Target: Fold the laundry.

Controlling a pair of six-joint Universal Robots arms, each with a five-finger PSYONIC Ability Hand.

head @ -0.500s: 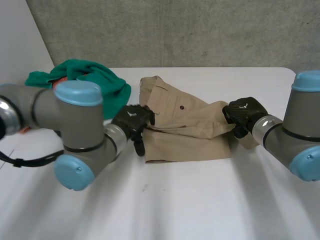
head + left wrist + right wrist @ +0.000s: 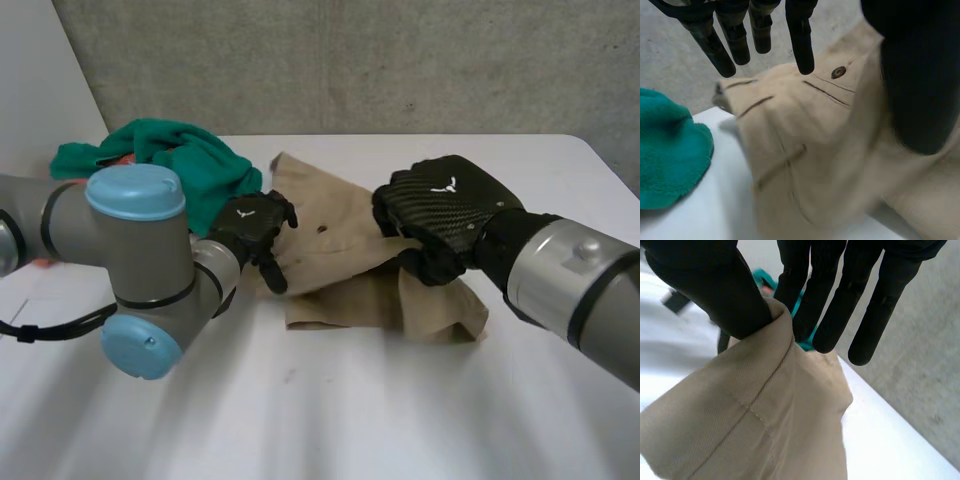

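A pair of tan shorts point(image 2: 340, 265) lies mid-table, its right part lifted and drawn over the rest. My right hand point(image 2: 445, 210) is above the shorts' middle. In the right wrist view its thumb point(image 2: 715, 290) pinches a stitched edge of the tan cloth point(image 2: 765, 430) against the fingers. My left hand point(image 2: 255, 225) is at the shorts' left edge, fingers straight. In the left wrist view those fingers point(image 2: 760, 30) hang open just above the shorts point(image 2: 805, 150), close to a dark button point(image 2: 838, 72).
A bunched green cloth point(image 2: 190, 160) lies at the back left, close behind my left hand, and it also lies beside the shorts point(image 2: 665, 155). Bare white table point(image 2: 350, 400) stretches in front of the shorts. A grey wall stands behind the table's far edge.
My right hand has risen and swung left, carrying the shorts' right edge over the garment. My left hand has shifted slightly back along the left edge.
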